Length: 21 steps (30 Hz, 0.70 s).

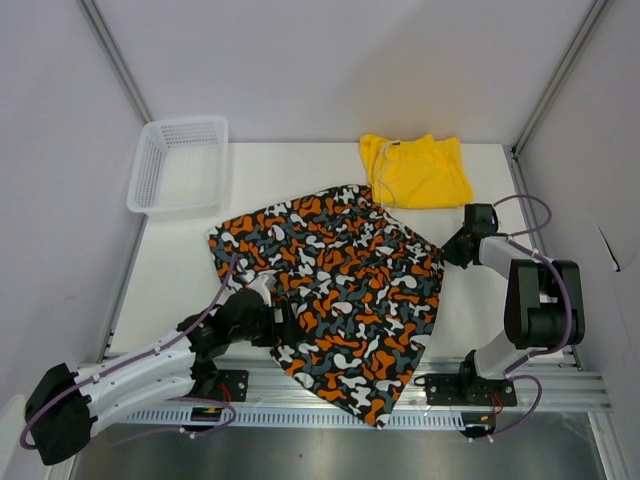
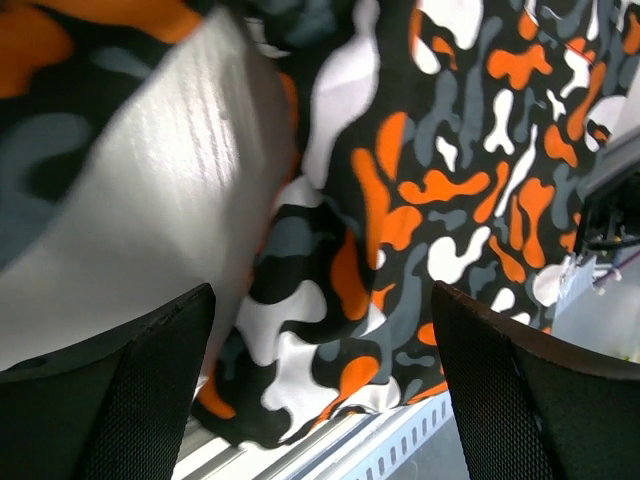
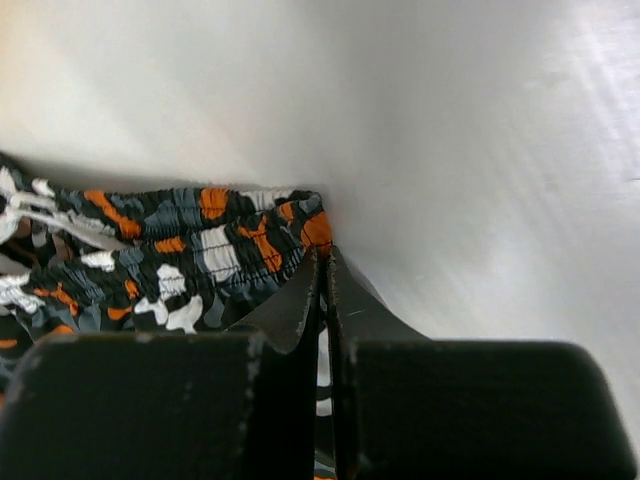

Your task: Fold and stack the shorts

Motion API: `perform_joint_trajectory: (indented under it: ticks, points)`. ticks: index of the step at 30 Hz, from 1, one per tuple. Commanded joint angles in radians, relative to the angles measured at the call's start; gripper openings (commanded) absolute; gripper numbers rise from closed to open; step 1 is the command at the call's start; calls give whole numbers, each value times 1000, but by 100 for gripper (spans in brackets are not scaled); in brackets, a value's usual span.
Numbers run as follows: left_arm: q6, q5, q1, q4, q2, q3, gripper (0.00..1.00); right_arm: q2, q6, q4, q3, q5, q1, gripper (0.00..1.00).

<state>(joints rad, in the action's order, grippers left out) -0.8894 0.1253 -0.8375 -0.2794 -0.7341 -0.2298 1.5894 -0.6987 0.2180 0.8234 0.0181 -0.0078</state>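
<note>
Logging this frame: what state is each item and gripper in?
patterned shorts: unfolded, spread out, near hem hanging over the table edge.
yellow shorts: folded, lying apart at the far side.
basket: upright, empty.
left gripper: open over the patterned shorts.
right gripper: shut at the patterned waistband corner.

The patterned shorts (image 2: 420, 200) blur at the left wrist view's upper left and run past its edges. The right tool (image 3: 323, 258) pinches them between its closed tips.

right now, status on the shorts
Left gripper open over patterned shorts, which overhang near rail. Right gripper shut on waistband corner. Yellow shorts at back.
</note>
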Motion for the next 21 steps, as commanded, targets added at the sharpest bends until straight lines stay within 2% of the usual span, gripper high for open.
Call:
perform_joint_trajectory:
  ticks: [1,9,14,17,18,21]
  points:
    - [37,-96,-6,-102,-19,-16,92,-32,22,6,-30,28,-63,0]
    - [50,-190,-6,-231,15,-191,93,-95,38,7,-99,40,-87,0]
    - [81,-328,-6,-368,-10,-331,95,-195,8,-31,-207,-6,-57,0]
    - [89,-412,-5,-421,-42,-417,96,-213,-5,-23,-217,-6,5,0]
    - [87,-429,-3,-438,-69,-424,97,-215,-8,-20,-216,-6,70,0]
    - [84,-473,9,-426,-105,-448,99,-229,-42,3,-213,17,159,0]
